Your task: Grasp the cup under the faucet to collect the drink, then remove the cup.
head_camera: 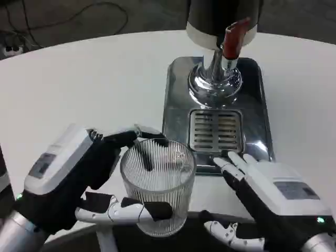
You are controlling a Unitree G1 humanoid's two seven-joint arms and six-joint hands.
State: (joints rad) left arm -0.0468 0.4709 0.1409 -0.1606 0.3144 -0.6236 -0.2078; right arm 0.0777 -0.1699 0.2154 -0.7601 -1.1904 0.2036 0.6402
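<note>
The left hand (71, 176) has its fingers wrapped around the ribbed glass cup (157, 186), thumb across the near side and the others curling behind the far rim, so the cup is gripped upright close to the table's (89, 79) near edge, just in front of the metal drip tray (176, 105). The cup looks empty (the clear glass makes this hard to judge). Beside it the right hand (268, 197) holds nothing, fingers stretched out and slightly apart, their tips at the tray's near edge by the slotted grate (216, 130). The dispenser (220, 21), with its red tap handle (233, 37) and chrome faucet (215, 79), stands at the tray's far end.
</note>
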